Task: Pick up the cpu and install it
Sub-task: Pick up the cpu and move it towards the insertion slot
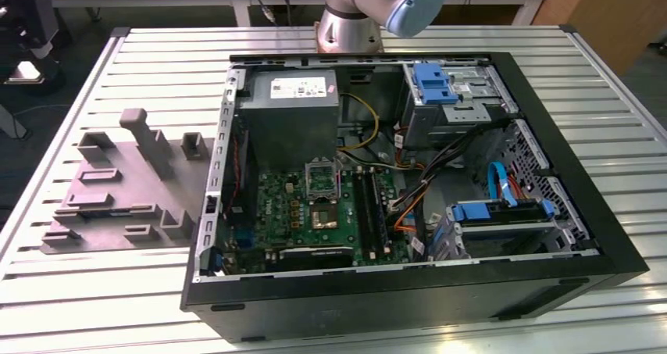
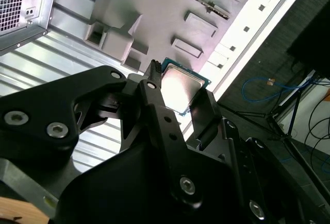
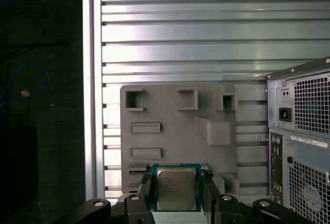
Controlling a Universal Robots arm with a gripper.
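Risk: pincer point(image 3: 176, 178) held cpu point(image 3: 176, 189) by thin edges only. Slight slip or twist could drop chip onto tray point(image 3: 175, 116), or seat it skewed in socket point(image 1: 322, 184) at centre of exterior view, damaging contacts. Pincer closed on cpu, one finger point(image 3: 145, 189) against each side edge. Cpu sat between fingertips, metal lid toward camera, apparently clear above tray on slatted surface point(image 3: 206, 38).

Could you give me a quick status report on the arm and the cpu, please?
Pincer shut on the cpu, held over the grey tray. Cpu not yet in the socket inside the open case. No obstruction seen near the pincer.
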